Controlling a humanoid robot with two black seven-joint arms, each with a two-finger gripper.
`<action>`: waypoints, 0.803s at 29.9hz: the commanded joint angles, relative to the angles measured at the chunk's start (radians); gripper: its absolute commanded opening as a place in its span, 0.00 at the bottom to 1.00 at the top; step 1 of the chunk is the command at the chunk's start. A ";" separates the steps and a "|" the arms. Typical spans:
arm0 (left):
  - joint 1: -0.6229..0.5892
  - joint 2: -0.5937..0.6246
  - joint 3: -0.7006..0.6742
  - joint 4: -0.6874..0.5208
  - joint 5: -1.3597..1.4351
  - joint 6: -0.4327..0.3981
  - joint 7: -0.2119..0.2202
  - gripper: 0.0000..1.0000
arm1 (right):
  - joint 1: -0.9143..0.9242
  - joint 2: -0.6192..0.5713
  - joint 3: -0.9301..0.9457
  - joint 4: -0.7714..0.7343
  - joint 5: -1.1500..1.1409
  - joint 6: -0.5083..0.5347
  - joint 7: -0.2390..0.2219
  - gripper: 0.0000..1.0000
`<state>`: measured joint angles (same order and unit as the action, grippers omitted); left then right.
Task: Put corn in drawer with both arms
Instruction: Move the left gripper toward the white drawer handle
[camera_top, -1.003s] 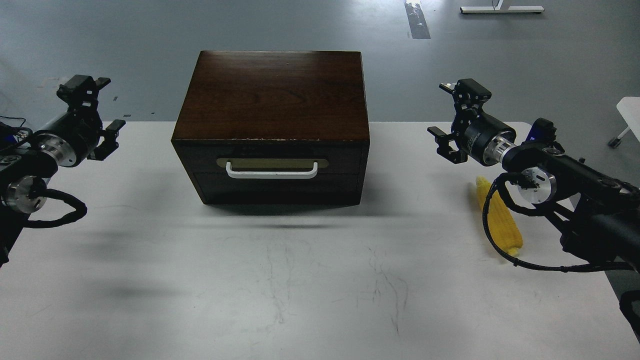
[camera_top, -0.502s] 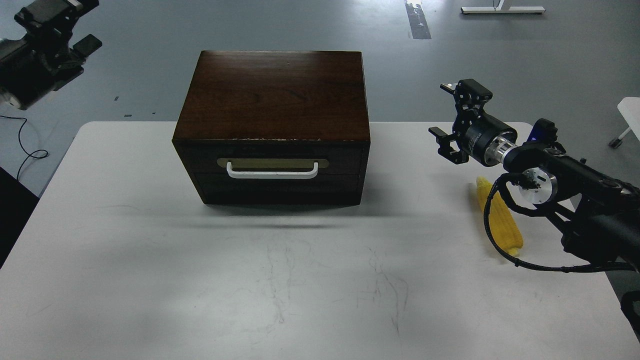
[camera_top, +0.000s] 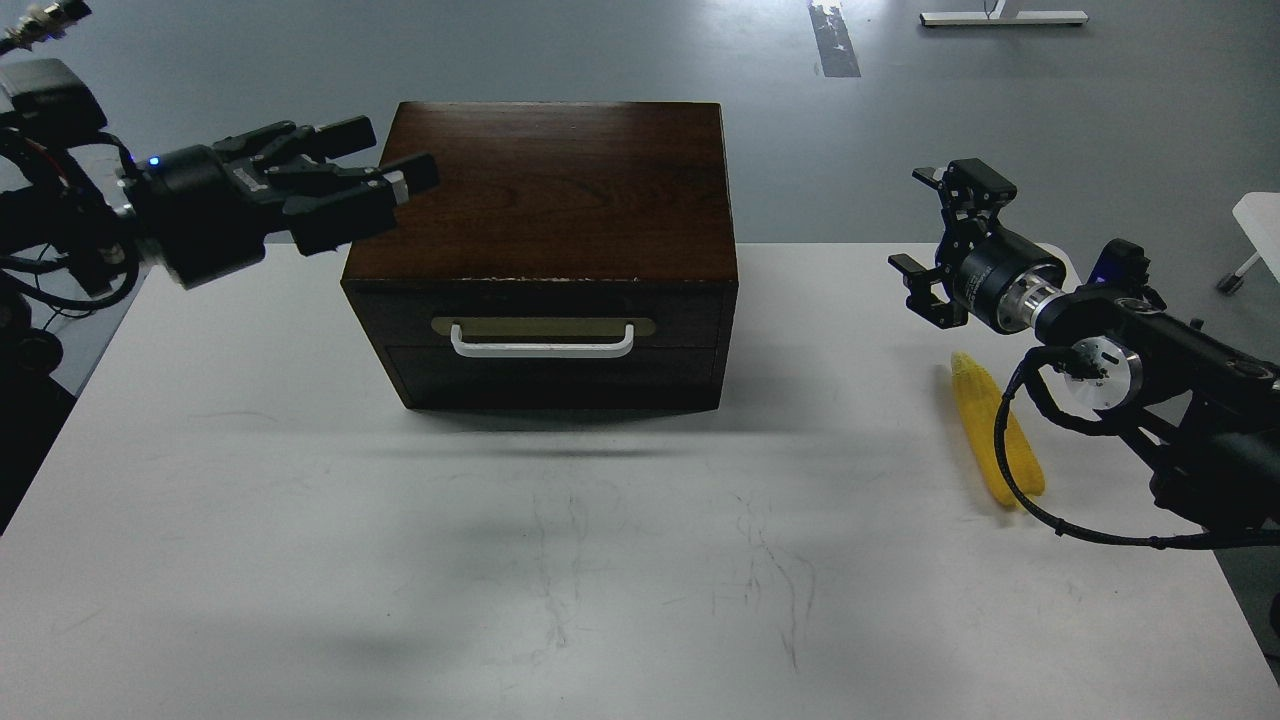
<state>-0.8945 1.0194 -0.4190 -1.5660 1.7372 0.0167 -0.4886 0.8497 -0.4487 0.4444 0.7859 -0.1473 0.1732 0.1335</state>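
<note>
The bright yellow corn (camera_top: 985, 415) lies on the white table (camera_top: 300, 500) at the right, with a black cable of my right arm crossing it. The drawer (camera_top: 690, 320) of the dark brown wooden box (camera_top: 550, 190) is shut, and its white bar handle (camera_top: 542, 349) faces me. My left gripper (camera_top: 388, 152) is open and empty, pointing right at the box's top left corner. My right gripper (camera_top: 935, 235) is open and empty, above and just behind the corn's far end, right of the box.
A plain dark panel (camera_top: 560, 378) sits below the drawer. The table's right edge runs close to the corn. My right arm (camera_top: 1150, 350) lies over the table's right side. A white piece of furniture (camera_top: 1260, 220) stands on the grey floor at far right.
My left arm has swung from the upper left corner in to the right, so its gripper is now by the box's top left corner. My right gripper has shifted slightly right.
</note>
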 joint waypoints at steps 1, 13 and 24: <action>0.002 -0.019 0.002 -0.057 0.184 0.012 0.000 0.99 | 0.000 -0.004 -0.001 0.000 0.000 0.000 0.000 1.00; -0.029 -0.071 0.143 -0.005 0.444 0.008 0.000 0.99 | -0.005 -0.024 -0.001 0.000 0.000 0.000 0.000 1.00; -0.089 -0.088 0.123 -0.075 0.241 0.020 0.000 0.99 | -0.008 -0.025 -0.001 0.000 0.000 0.000 0.000 1.00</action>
<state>-0.9626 0.9323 -0.2993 -1.6395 1.9895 0.0263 -0.4883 0.8421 -0.4727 0.4432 0.7865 -0.1473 0.1734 0.1335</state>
